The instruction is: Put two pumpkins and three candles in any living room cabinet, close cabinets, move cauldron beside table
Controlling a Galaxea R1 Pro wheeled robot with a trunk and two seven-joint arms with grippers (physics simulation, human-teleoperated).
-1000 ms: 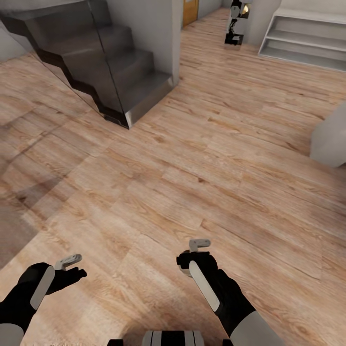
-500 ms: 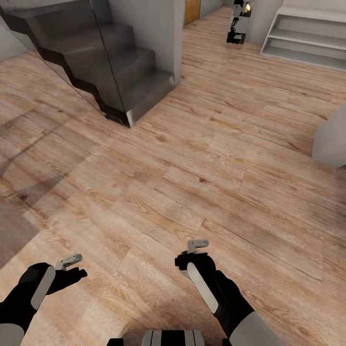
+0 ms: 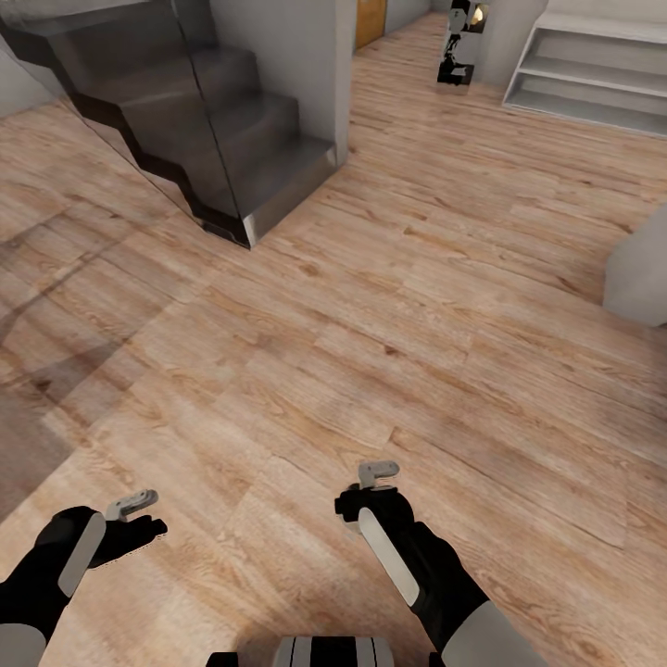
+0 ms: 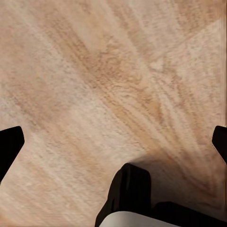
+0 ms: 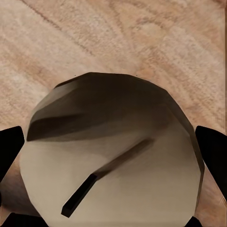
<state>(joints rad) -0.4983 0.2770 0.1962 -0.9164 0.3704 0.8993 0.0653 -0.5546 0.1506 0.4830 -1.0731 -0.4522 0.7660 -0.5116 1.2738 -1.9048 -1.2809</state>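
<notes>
The right gripper (image 3: 363, 505) is clamping a candle (image 5: 113, 156) between its jaws over the wood floor (image 3: 389, 306). The left gripper (image 3: 139, 519) is hanging with jaws apart, holding nothing. Stairs (image 3: 232, 130) are standing ahead.

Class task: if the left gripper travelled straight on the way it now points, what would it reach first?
Most likely the bare wooden floor: the left wrist view looks along the left gripper at planks, with nothing between its parted fingers. Depth is unclear.

The right tool (image 3: 363, 500) has drifted slightly leftward.
</notes>
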